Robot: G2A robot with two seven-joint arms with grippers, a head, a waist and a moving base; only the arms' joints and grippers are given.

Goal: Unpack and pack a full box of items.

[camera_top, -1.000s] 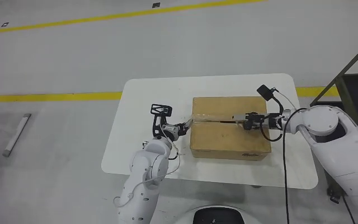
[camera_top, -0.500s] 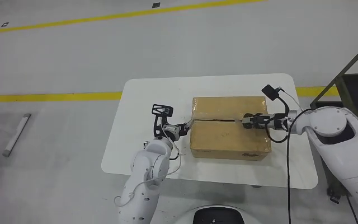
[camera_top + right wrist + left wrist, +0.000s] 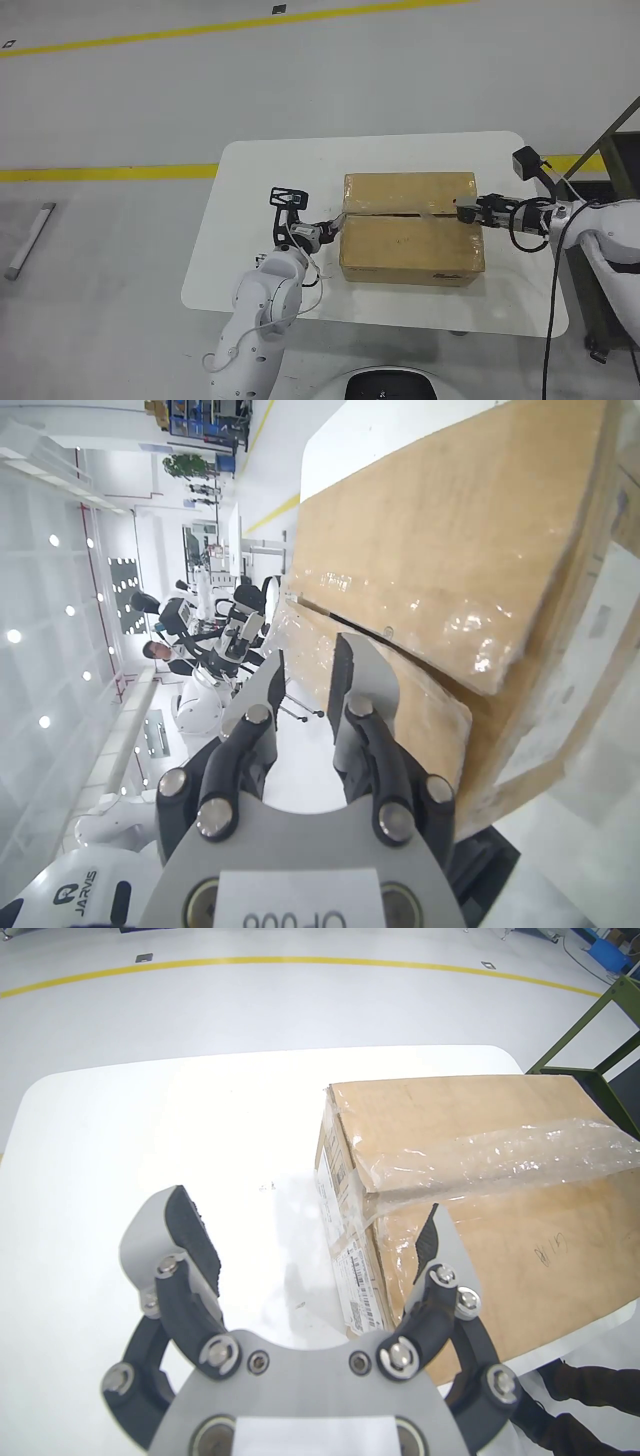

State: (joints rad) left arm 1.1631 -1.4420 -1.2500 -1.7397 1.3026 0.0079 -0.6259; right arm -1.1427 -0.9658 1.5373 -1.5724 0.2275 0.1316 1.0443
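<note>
Since the box is sealed with clear tape down the seam between its 2 top flaps, nothing comes out until that seam is opened. My read is that this is the unsealing step, very early in the task. The box sits flat on the white bench, roughly in the middle and a bit toward the right arm's side.

In the right wrist view there's a dark gap along the seam and the tape looks wrinkled there, so it seems partly split, though I can't tell how far along.

The right gripper is over the box's right end, right on the seam line. Its fingers are only a little apart with nothing between them — looks to me like it's lined up to work the tape rather than grab anything.

The left gripper is at the opposite end, just beside the short left face. Its fingers are spread wide and empty, with 1 of them close to the taped corner. I'd guess it's placed there to brace the box or catch the tape end. Tape still wraps over that corner, so that bit likely needs peeling before the flaps lift.
</note>
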